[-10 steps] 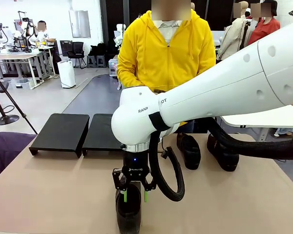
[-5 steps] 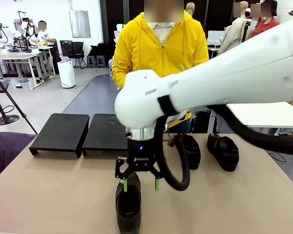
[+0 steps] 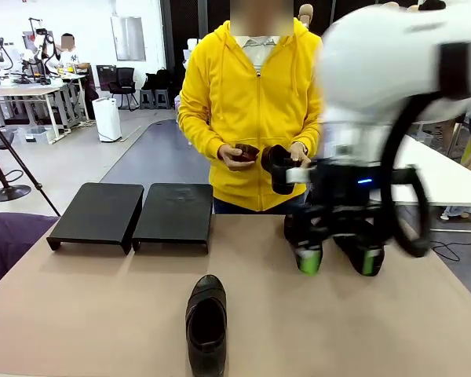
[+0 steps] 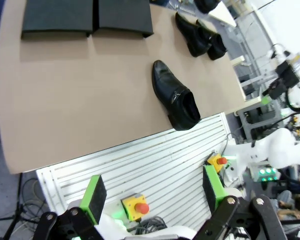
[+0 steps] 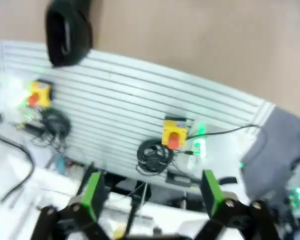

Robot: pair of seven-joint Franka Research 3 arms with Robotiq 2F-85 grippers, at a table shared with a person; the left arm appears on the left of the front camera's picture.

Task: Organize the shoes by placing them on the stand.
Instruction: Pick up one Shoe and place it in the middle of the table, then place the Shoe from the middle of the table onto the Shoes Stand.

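Although the right arm shows only as a blur at 2 o'clock in the front view, the right pincer (image 3: 337, 259) can be made out well above the tabletop (image 3: 86, 314). Its green pads stand wide apart with nothing between them. The right wrist view gives the same: both pads spread wide, nothing gripped, over a ribbed metal panel (image 5: 140, 100) beside the tabletop's edge.

One lone shoe (image 3: 206, 323) lies flat at 6 o'clock on the tabletop, its toe pointing toward the person (image 3: 251, 86) on the far side. It lies well apart from the right pincer and touches nothing else. In the right wrist view this shoe sits at 11 o'clock, blurred, close to the tabletop's edge.

The stand (image 3: 98, 210) sits at 10 o'clock on the tabletop, two flat black platforms side by side, both tops bare. It is near the lone shoe but apart from it.

The person holds a shoe (image 3: 278, 169) in one hand and another dark item in the other at belly height, above the far edge.

The left pincer (image 4: 154, 192) hangs wide open and empty at 6 o'clock in its own view, off the tabletop's near edge. From there the lone shoe lies near the middle of the view, the stand at 11 o'clock, and a pair of shoes (image 4: 192, 36) at 1 o'clock. The two lie side by side on the tabletop, close together; whether they touch I cannot tell.
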